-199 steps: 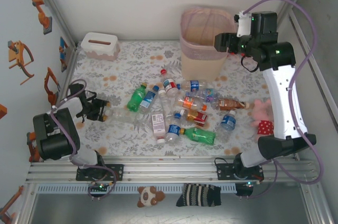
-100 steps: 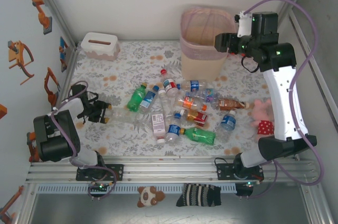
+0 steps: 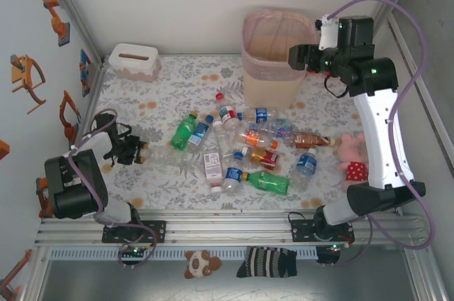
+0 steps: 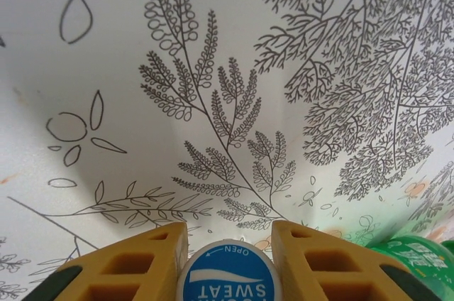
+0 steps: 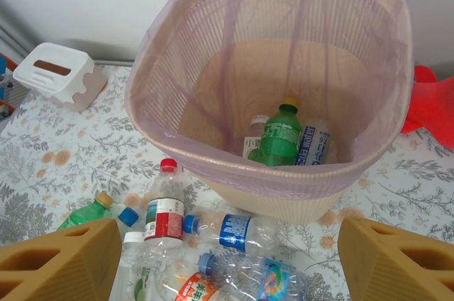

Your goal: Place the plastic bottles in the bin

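My left gripper (image 3: 136,150) sits low at the table's left side, shut on the blue-and-white cap (image 4: 227,281) of a clear bottle (image 3: 169,156) that lies on the floral cloth. The cap is pinched between the yellow fingers (image 4: 135,265). My right gripper (image 3: 296,55) hangs open beside the bin's (image 3: 250,37) right rim, with nothing between its fingers (image 5: 60,262). The pink-beige bin (image 5: 284,173) with its lavender liner holds a green bottle (image 5: 279,136) and two clear ones. Several plastic bottles (image 3: 248,146) lie scattered mid-table in front of the bin.
A white tissue box (image 3: 133,61) stands at the back left. A pink plush toy (image 3: 352,153) lies at the right edge, and a red toy (image 5: 433,99) sits right of the bin. A green bottle (image 4: 415,255) lies just right of my left fingers. Walls close both sides.
My left gripper has closed onto the clear bottle's cap. The right arm has not moved.
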